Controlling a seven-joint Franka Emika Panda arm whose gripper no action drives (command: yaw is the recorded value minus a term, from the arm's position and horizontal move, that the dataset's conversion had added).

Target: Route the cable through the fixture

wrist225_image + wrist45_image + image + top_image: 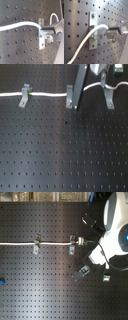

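The white cable (pixel 47 95) runs from the first exterior view's left through the left fixture (pixel 24 95), where its green band shows, to the middle fixture (pixel 71 97). From there it arcs up to the top of the right fixture (pixel 108 96). My gripper (pixel 102 79) hangs just above that fixture, shut on the cable. In both wrist views the cable (pixel 87 37) (pixel 20 25) ends at my gripper (pixel 108 31) (pixel 41 29), right against the grey fixture (pixel 94 20) (pixel 41 40). Whether it sits in the slot I cannot tell. The red band (pixel 79 240) lies beside the middle fixture (pixel 73 245).
Everything stands on a black perforated board (pixel 60 154). A long grey bar (pixel 80 81) rises beside the middle fixture. The white arm body (pixel 114 227) covers the second exterior view's right side. A small blue object (pixel 1 282) lies at the second exterior view's left edge.
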